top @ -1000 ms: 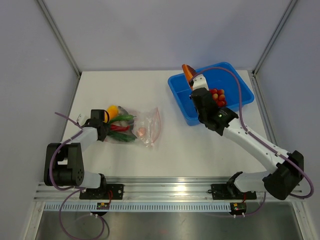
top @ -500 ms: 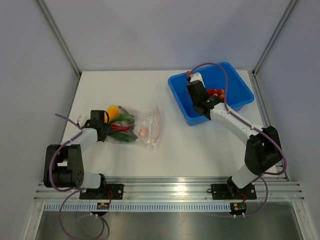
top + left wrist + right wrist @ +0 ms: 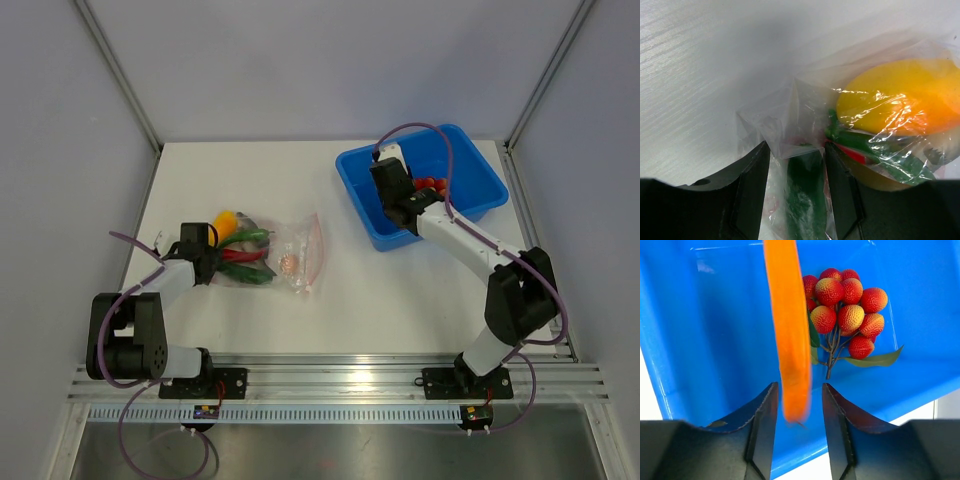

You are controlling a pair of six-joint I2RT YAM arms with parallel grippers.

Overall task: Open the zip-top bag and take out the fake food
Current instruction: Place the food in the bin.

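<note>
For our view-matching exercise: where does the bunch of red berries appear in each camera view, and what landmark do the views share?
Top external: upper right, the bunch of red berries lies partly hidden in the blue bin.
Left wrist: not in it.
Right wrist: upper right of centre, left edge partly hidden by an orange piece.
Shared landmark: the blue bin, around the berries in both views.

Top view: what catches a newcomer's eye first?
The blue bin at far right, with a red fruit cluster inside and the right gripper over it. At left, a clear bag of yellow, green and red toys, its end between the left gripper's parted fingers.
</note>
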